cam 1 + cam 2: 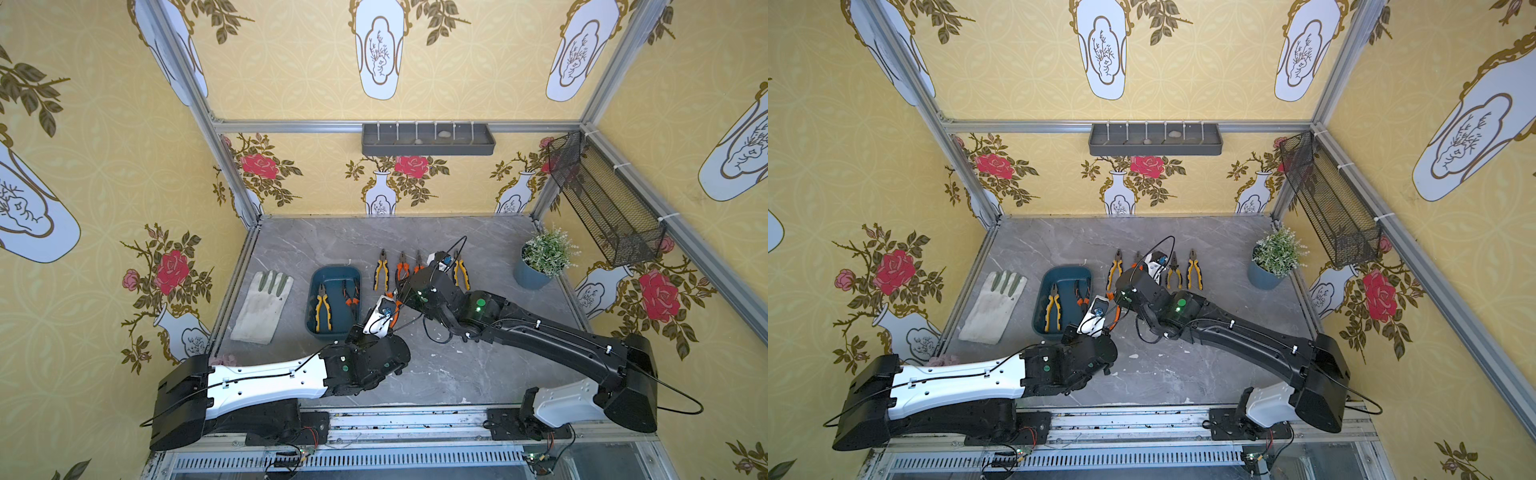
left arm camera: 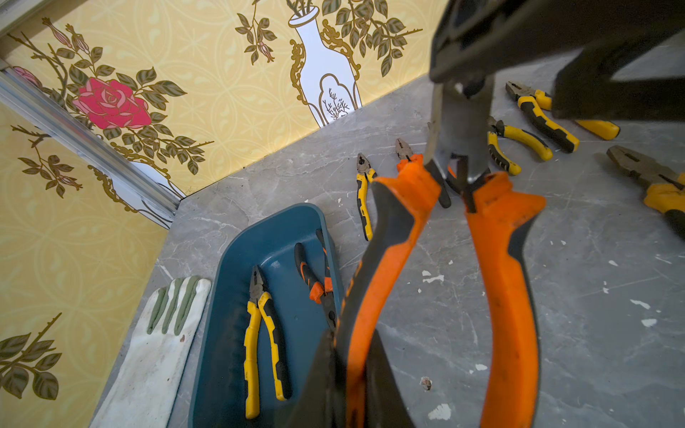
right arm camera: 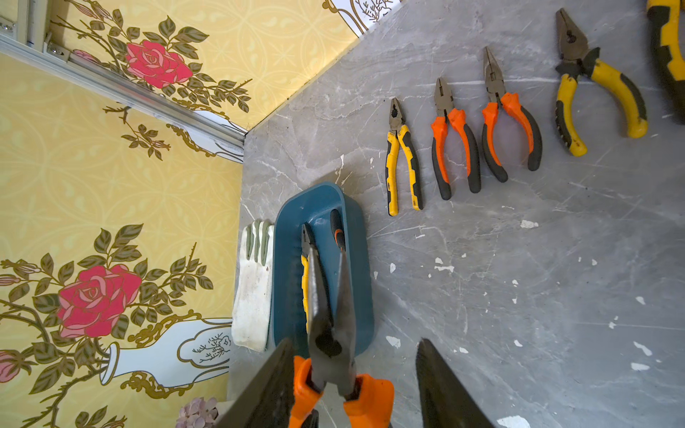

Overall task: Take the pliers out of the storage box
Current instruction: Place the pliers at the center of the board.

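In the right wrist view your right pincer [image 3: 356, 346] stands half-spread astride the orange long-nose pliers [image 3: 328, 315], where the orange shoulders meet the dark steel. One finger [image 3: 267, 389] lies at a shoulder and the other shows bench [image 3: 519, 296] between itself and the tool, so this pincer is released, not gripping yet. The slim tapered nose runs straight away from it, long axis in line with the fingers, with the storage box [image 3: 361, 259] lying beyond the tip. In the left wrist view your left pincer [image 2: 352, 374] is clenched on one handle, low on the rubbery orange-and-grey sleeve. The two curved handles splay toward the camera while the head sits up at the right pincer. The right arm is therefore nearer the head, and I judge the handover turns on squeezing across that neck, square to the axis. The steel there is narrow and smooth and could pivot if caught off-centre. The teal box is glossy plastic with rounded corners, and two pliers lie flat and lengthwise in it: a yellow-handled pair [image 2: 272, 326] and an orange-handled pair [image 2: 317, 285]. A limp white glove [image 2: 159, 352] lies beside it. In both top views the held tool hangs above the grey marbled bench, just beside the box, with a row of pliers [image 1: 381, 272] laid out behind.
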Controlling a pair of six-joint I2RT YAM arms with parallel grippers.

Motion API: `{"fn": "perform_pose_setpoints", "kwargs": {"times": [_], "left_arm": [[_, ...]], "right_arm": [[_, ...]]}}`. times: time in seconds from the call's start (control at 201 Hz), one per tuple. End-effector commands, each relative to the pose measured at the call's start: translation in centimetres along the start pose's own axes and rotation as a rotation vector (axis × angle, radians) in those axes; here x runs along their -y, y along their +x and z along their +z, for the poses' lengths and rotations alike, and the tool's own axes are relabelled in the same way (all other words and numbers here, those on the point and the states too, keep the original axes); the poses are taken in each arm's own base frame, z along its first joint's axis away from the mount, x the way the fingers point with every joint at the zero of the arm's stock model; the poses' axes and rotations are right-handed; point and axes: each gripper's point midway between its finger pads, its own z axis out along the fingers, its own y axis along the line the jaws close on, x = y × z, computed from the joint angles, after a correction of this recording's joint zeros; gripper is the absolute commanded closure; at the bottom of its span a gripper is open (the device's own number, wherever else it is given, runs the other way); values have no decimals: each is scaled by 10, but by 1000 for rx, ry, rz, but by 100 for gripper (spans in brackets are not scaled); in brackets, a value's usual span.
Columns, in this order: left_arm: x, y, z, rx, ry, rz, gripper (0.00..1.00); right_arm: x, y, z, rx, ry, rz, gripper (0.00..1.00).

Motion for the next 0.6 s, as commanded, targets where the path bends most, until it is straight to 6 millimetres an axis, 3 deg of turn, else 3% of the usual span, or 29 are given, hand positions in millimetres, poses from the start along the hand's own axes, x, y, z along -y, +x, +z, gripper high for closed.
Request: {"fn": "perform_pose_setpoints", "kwargs": {"times": [0.0,0.179,0.294,0.403,0.498,0.593], "left_arm": [[-3,-5,0,17,-25,-29,100],[0,-5,1,15,-26,-23,100],[1,-4,1,13,-26,-18,100],[2,-3,1,12,-27,-12,100],[2,-3,1,14,-31,-8,100],[1,-2,0,15,-33,-9,100]], "right_arm": [[-14,-3,2,6,-50,24,46],[-18,3,11,-25,-46,20,48],[-17,6,17,-45,-41,25,65],[-16,8,20,-57,-32,31,68],[-16,10,21,-68,-29,36,76],[-15,13,21,-80,-25,44,77]]}}
